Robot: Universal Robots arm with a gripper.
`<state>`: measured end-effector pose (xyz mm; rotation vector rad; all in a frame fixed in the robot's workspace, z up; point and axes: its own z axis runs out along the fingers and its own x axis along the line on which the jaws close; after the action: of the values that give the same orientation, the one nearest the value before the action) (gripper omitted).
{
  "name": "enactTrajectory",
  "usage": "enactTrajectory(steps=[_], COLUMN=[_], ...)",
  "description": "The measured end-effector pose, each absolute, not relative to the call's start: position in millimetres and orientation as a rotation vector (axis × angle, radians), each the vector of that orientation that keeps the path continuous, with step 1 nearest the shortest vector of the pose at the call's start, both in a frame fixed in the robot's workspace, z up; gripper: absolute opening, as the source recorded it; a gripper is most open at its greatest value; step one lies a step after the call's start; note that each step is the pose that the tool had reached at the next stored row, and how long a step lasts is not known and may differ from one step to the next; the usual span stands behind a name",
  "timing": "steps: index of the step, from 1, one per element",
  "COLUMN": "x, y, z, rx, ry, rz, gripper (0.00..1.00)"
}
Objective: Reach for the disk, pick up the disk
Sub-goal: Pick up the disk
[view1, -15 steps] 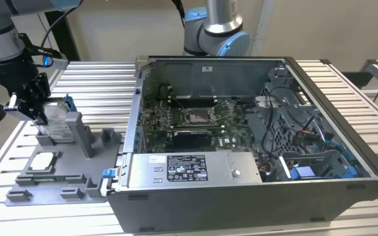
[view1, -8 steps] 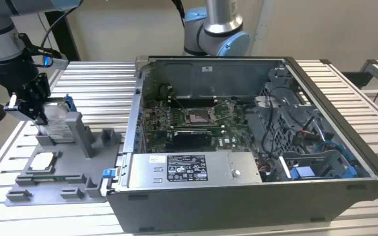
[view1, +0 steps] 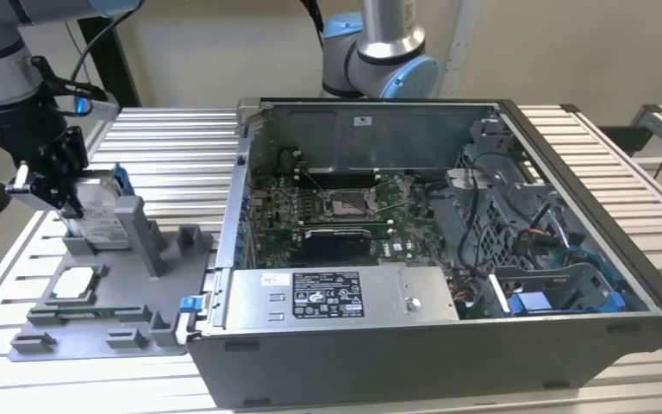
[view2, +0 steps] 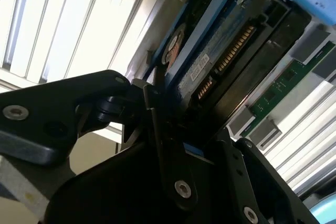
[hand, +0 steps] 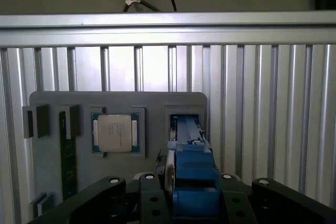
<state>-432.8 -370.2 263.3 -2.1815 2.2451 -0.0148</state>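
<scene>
The disk (view1: pixel 101 203), silver-grey with a blue frame, stands on edge over the upright holder of the grey fixture plate (view1: pixel 118 323) at the exterior view's left. My gripper (view1: pixel 72 191) is shut on it from above. In the first wrist view the disk's blue edge (hand: pixel 191 174) sits between my gripper (hand: pixel 191 192) fingers, just over the fixture's slot (hand: pixel 185 121). The second wrist view shows the disk's underside with its connector pins (view2: pixel 231 56) held against a black finger (view2: pixel 157 124).
A small whitish square chip (view1: pixel 75 283) lies in the fixture plate (hand: pixel 52 171), also in the first wrist view (hand: pixel 114 133). An open computer case (view1: pixel 641 285) holding a grey labelled box (view1: pixel 331 297) stands right of the fixture. A second arm's base (view1: pixel 377 60) rises behind it.
</scene>
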Motion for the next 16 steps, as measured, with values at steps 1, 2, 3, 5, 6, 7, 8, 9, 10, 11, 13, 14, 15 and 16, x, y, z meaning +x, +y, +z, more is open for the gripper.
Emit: enactTrajectory(steps=[1,2,3,5,6,7,8,9,10,11,13,14,15,16], x=[-432.8,-432.8,-432.8,-432.8,-432.8,-432.8,-432.8,-432.8,-432.8,-432.8,-432.8,-432.8,-432.8,-432.8], y=[-370.3,-370.3,-370.3,-370.3,-370.3,-370.3,-370.3,-370.3,-370.3,-370.3,-370.3,-370.3,-370.3,-370.3], z=[264.4,265.8,267.3,270.4,272.0,273.6,275.1,276.6,277.9,279.5,282.4,283.5,284.8,286.0], rx=[-2.182,-2.182,-2.182,-2.182,-2.182,-2.182,-2.182,-2.182,-2.182,-2.182,-2.182,-2.182,-2.182,-2.182], ry=[2.245,2.245,2.245,2.245,2.245,2.245,2.245,2.245,2.245,2.245,2.245,2.245,2.245,2.245], rz=[-0.015,-0.015,-0.015,-0.015,-0.015,-0.015,-0.015,-0.015,-0.015,-0.015,-0.015,-0.015,-0.015,-0.015], gripper=[0.00,0.00,0.00,0.00,0.00,0.00,0.00,0.00,0.00,0.00,0.00,0.00,0.00,0.00])
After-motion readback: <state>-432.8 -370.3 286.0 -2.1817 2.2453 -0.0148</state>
